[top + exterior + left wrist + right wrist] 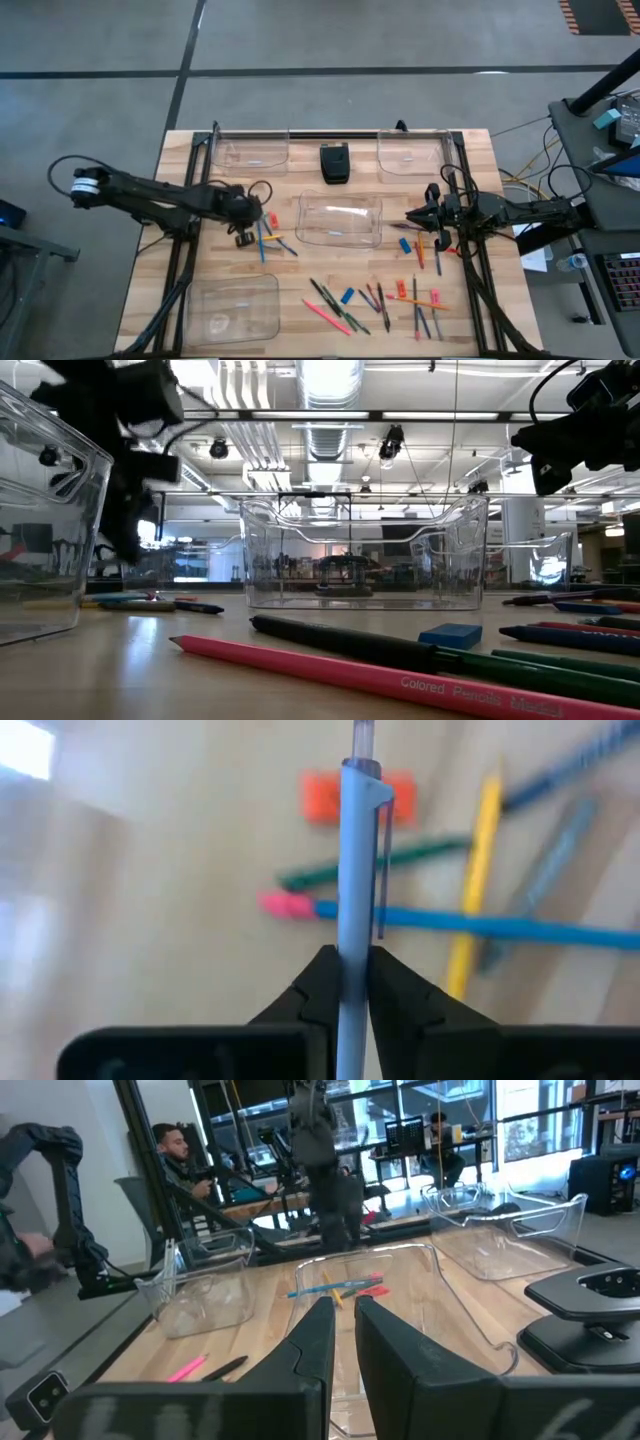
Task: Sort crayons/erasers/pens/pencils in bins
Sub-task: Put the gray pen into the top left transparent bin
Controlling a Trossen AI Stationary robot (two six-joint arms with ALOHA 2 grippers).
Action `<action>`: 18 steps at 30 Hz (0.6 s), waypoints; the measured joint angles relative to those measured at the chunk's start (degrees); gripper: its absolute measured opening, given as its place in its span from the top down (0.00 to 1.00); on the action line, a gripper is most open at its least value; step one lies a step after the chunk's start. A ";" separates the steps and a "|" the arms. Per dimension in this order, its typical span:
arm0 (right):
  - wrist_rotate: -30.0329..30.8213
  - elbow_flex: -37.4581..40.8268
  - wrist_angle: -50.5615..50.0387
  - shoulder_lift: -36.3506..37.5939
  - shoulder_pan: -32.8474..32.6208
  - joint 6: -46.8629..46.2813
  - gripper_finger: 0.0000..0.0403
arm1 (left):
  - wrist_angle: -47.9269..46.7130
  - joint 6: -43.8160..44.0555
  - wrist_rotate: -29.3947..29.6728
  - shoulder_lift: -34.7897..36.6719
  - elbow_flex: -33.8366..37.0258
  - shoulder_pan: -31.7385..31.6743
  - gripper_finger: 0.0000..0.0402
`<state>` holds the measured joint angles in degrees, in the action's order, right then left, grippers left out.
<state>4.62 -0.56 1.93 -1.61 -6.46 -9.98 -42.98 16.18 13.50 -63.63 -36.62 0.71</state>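
High view: we see the left gripper (243, 237) left of centre, beside a small cluster of pencils (268, 240); the right gripper (413, 215) sits right of centre, just off the right end of the middle bin (339, 222); two more bins (250, 152) stand along the upper edge either side of a black box (334, 163), and a fourth (232, 309) lies at lower left; loose sticks and a blue eraser (347, 296) are scattered along the lower centre and lower right.

Left wrist view: the fingers (315, 988) are clamped on a light blue pen (356, 900), which runs up the middle of the frame; beneath it, blurred, we make out an orange eraser (322, 798), a yellow pencil (473, 885) and a blue pencil (500, 927).

Right wrist view: the fingers (385, 1350) are together with nothing between them; the middle bin (365, 1280) lies ahead at centre; people sit at upper left and upper right.

Low view: a pink pencil (380, 676) crosses the lower foreground.
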 joint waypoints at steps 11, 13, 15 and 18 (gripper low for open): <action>-0.02 0.00 0.02 0.01 -0.01 0.00 0.91 | -2.51 -21.89 18.90 -0.51 -16.92 -15.37 0.95; -0.02 0.00 0.02 0.00 0.00 -0.06 0.91 | -2.55 -26.51 18.40 -3.07 -19.38 -21.23 0.95; -0.02 0.00 0.02 0.00 -0.02 0.02 0.91 | -2.61 -30.03 16.99 -5.66 -21.35 -26.59 0.95; -0.02 0.00 0.02 0.00 -0.02 -0.06 0.91 | -2.44 -34.34 11.85 -9.69 -23.43 -33.24 0.95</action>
<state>4.60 -0.56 1.95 -1.61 -6.48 -10.04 -45.42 -18.15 25.35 -73.32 -60.05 -32.53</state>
